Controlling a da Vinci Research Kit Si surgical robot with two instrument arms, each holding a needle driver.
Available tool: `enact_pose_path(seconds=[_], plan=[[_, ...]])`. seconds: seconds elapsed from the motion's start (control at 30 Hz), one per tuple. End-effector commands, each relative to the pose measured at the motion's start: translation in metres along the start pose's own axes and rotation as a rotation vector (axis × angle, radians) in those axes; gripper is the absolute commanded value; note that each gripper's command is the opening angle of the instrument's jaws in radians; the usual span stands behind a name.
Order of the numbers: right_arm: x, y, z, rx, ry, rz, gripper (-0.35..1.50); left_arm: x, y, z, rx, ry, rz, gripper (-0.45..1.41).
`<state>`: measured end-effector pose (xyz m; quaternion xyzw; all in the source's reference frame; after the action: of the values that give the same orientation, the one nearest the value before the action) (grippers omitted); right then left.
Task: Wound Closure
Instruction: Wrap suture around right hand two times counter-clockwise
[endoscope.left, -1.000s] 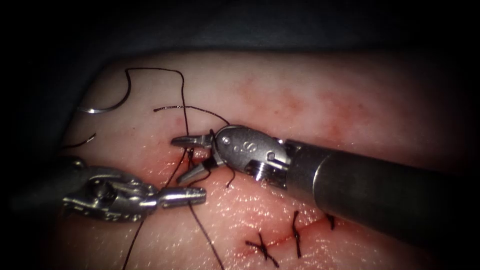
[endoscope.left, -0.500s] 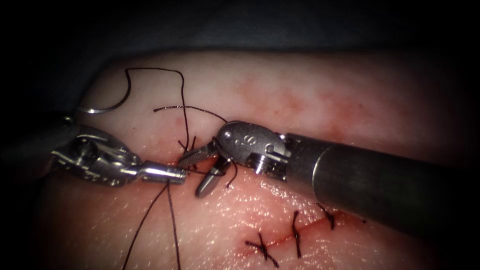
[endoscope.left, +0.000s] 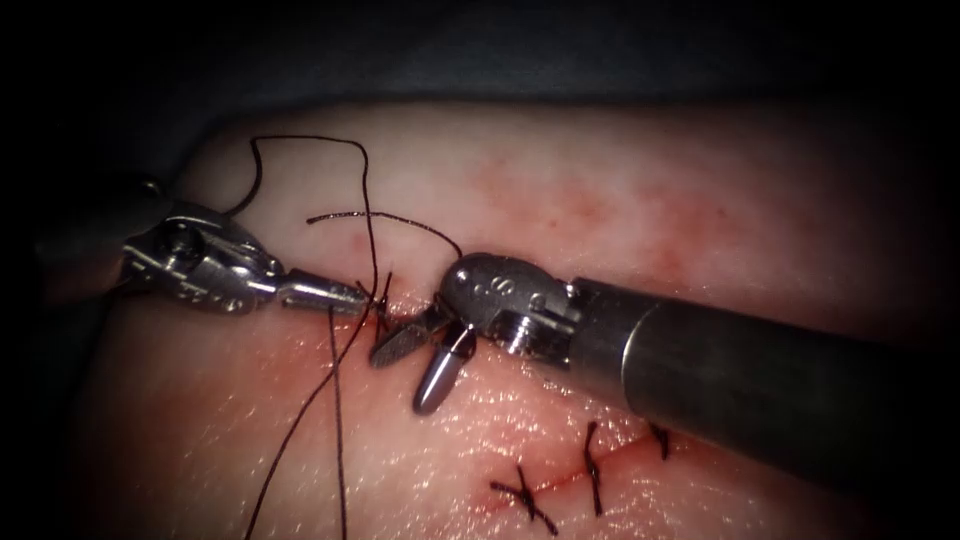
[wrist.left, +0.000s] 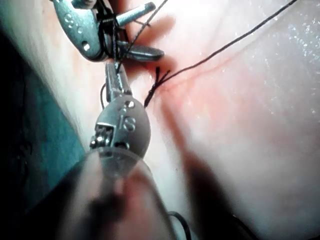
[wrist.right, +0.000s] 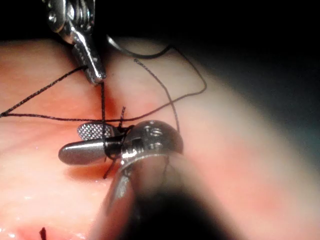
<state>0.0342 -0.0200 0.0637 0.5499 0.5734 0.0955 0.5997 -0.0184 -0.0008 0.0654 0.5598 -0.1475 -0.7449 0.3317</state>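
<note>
Two steel end effectors on dark shafts

Right end effector: rounded silver wrist stamped with small characters, threaded screw, cross-hatched jaw face, dark grey shaft. Left end effector: slim silver jaws, jointed steel wrist.

**What the views leave unclear**

In the endoscope view the needle is hidden behind the left tool at about nine o'clock. The thread runs off the picture's edge at six o'clock. The right tool has its shaft cut off by the edge at four o'clock. In the left wrist view the left tool's own shaft is a blur, and whether the thread sits between its tips is too small to tell.
</note>
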Motion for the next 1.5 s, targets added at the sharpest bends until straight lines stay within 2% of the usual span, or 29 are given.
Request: enact_pose_path(seconds=[0.03,0.1,0.17,0.23,0.27,0.3,0.33,0.37,0.4,0.47,0.53,0.67,0.77,0.83,0.97,1.0,1.03,1.1,1.13,1.17,1.2,1.23,1.27,1.37,1.4,1.43,1.5], plan=[[0.0009,0.0005,0.0006,-0.005,0.015,0.001,0.59,-0.0009,-0.0004,0.0007,0.002,-0.019,0.000,-0.45],[0.0011,0.0003,0.0007,-0.011,0.040,0.001,0.62,-0.0014,-0.0002,0.0009,-0.002,-0.034,-0.006,-0.45],[0.0016,-0.0001,0.0007,-0.022,0.084,-0.001,0.76,-0.0023,0.0001,0.0011,0.004,-0.060,-0.017,-0.45],[0.0020,-0.0002,0.0005,-0.031,0.116,0.003,0.76,-0.0030,0.0003,0.0011,0.015,-0.077,-0.024,-0.45],[0.0023,-0.0003,0.0003,-0.039,0.142,0.006,0.73,-0.0032,0.0004,0.0011,0.019,-0.082,-0.027,-0.45],[0.0029,-0.0003,-0.0002,-0.052,0.185,0.014,0.52,-0.0037,0.0008,0.0011,0.029,-0.091,-0.036,-0.45],[0.0032,-0.0003,-0.0005,-0.061,0.212,0.020,0.41,-0.0039,0.0010,0.0012,0.031,-0.094,-0.042,-0.45],[0.0036,-0.0002,-0.0009,-0.078,0.271,0.031,0.49,-0.0038,0.0016,0.0014,0.030,-0.101,-0.050,-0.45],[0.0037,-0.0001,-0.0011,-0.088,0.306,0.038,0.49,-0.0037,0.0019,0.0015,0.029,-0.104,-0.047,-0.45],[0.0038,0.0000,-0.0015,-0.102,0.354,0.049,0.51,-0.0032,0.0025,0.0017,0.029,-0.110,-0.047,-0.45],[0.0036,0.0000,-0.0020,-0.110,0.381,0.057,0.66,-0.0028,0.0030,0.0019,0.029,-0.114,-0.043,-0.45],[0.0032,-0.0005,-0.0025,-0.121,0.415,0.066,0.56,-0.0024,0.0037,0.0020,0.029,-0.112,-0.043,-0.45],[0.0032,-0.0006,-0.0024,-0.135,0.471,0.078,0.66,-0.0021,0.0042,0.0022,0.030,-0.111,-0.050,-0.45],[0.0034,-0.0006,-0.0023,-0.152,0.526,0.075,0.51,-0.0014,0.0052,0.0030,0.037,-0.102,-0.058,-0.45],[0.0044,-0.0005,-0.0029,-0.182,0.635,0.089,0.61,-0.0004,0.0065,0.0039,0.041,-0.098,-0.071,-0.45],[0.0048,-0.0005,-0.0034,-0.191,0.667,0.096,0.57,-0.0002,0.0068,0.0040,0.041,-0.096,-0.074,-0.45],[0.0053,-0.0006,-0.0040,-0.205,0.719,0.104,0.46,0.0001,0.0074,0.0042,0.042,-0.093,-0.079,-0.45],[0.0059,-0.0005,-0.0046,-0.225,0.769,0.094,-0.17,0.0003,0.0078,0.0044,0.042,-0.095,-0.080,-0.45],[0.0061,-0.0004,-0.0048,-0.233,0.787,0.091,-0.18,0.0006,0.0080,0.0045,0.042,-0.096,-0.077,-0.45],[0.0062,-0.0004,-0.0049,-0.246,0.797,0.067,-0.28,0.0007,0.0081,0.0046,0.043,-0.098,-0.082,-0.45],[0.0064,-0.0002,-0.0051,-0.262,0.808,0.035,0.00,0.0010,0.0082,0.0047,0.043,-0.096,-0.085,-0.45],[0.0065,-0.0001,-0.0051,-0.273,0.816,0.017,0.09,0.0013,0.0083,0.0048,0.043,-0.097,-0.083,-0.45],[0.0065,0.0000,-0.0052,-0.287,0.825,-0.009,-0.23,0.0015,0.0084,0.0049,0.044,-0.099,-0.082,-0.45],[0.0064,0.0003,-0.0050,-0.331,0.829,-0.112,-0.23,0.0026,0.0082,0.0052,0.045,-0.104,-0.085,-0.45],[0.0064,0.0004,-0.0049,-0.357,0.823,-0.161,-0.17,0.0030,0.0081,0.0052,0.045,-0.106,-0.084,-0.45],[0.0063,0.0004,-0.0047,-0.402,0.821,-0.172,0.09,0.0034,0.0079,0.0053,0.048,-0.104,-0.090,-0.45],[0.0062,0.0005,-0.0041,-0.480,0.822,-0.188,0.44,0.0044,0.0075,0.0054,0.056,-0.101,-0.089,-0.45]])
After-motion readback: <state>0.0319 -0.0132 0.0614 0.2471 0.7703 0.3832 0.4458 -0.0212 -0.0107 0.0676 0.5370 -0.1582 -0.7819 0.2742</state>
